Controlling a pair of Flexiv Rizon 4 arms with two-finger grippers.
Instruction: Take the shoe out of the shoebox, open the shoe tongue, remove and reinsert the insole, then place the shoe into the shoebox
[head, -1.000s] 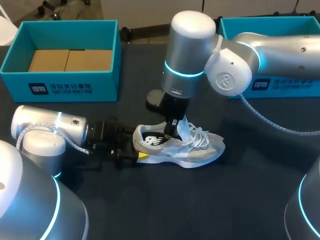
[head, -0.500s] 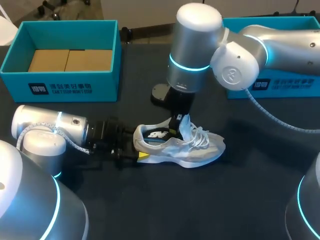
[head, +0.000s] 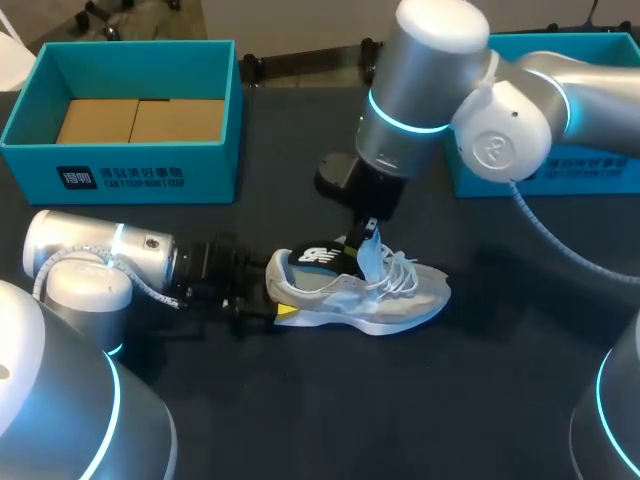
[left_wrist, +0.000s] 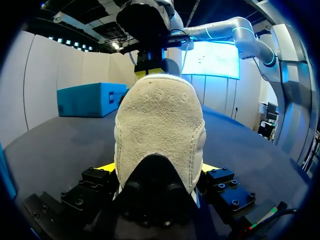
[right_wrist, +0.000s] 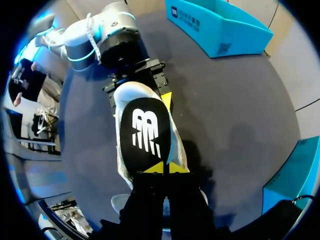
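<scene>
Shoe (head: 360, 295) lies on its sole on the dark surface (head: 480, 400), between and in front of the two teal shoeboxes, one to the left (head: 130, 175), one to the right (head: 590, 172), and well apart from both. Left tool (left_wrist: 159, 172) comes in low along the surface and is clamped on the heel, one yellow tip at each side of the sole. Right tool (right_wrist: 164, 168) hangs over the shoe mouth, tips pressed together on the black insole (right_wrist: 145, 132), pinching it near the middle of its length (head: 372, 255). Insole sits tilted, its heel end showing above the collar; whether its front is free of the toe I cannot tell. Tongue stands up just beside the right tool, laces (head: 400, 272) loose ahead of it. Handling, as judged: shoe is light, the upper soft and collapsible, the sole and the suede heel counter the only firm parts, so the heel hold low on the sole is the sound place to anchor it. Insole is thin, floppy foam, likely to bend or fold rather than slide; its fabric face should give decent friction. A pinch at one end lets the rest droop, and a hold near the middle, as here, should steer it better for reinsertion. Risks: the front catching under the tongue or laces, or the shoe pivoting about the heel clamp if the pull turns sideways.
</scene>
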